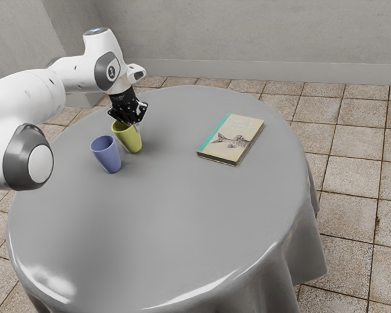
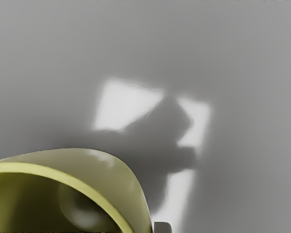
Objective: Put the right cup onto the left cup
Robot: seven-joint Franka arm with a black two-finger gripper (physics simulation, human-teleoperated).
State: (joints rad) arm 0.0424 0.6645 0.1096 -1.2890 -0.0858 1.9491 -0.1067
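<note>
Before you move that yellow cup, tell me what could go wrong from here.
The gripper is down at the yellow cup's rim, so an off-centre hold could let the cup tilt or slip in a lift. The blue cup stands close by; a low sideways move might knock it over. The two cups look alike in width, so stacking them a little off could catch rim on base and tip both.

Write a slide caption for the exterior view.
Black gripper at the rim of the yellow cup, blue cup beside it, a book lying apart on the round, gray-draped table.
</note>
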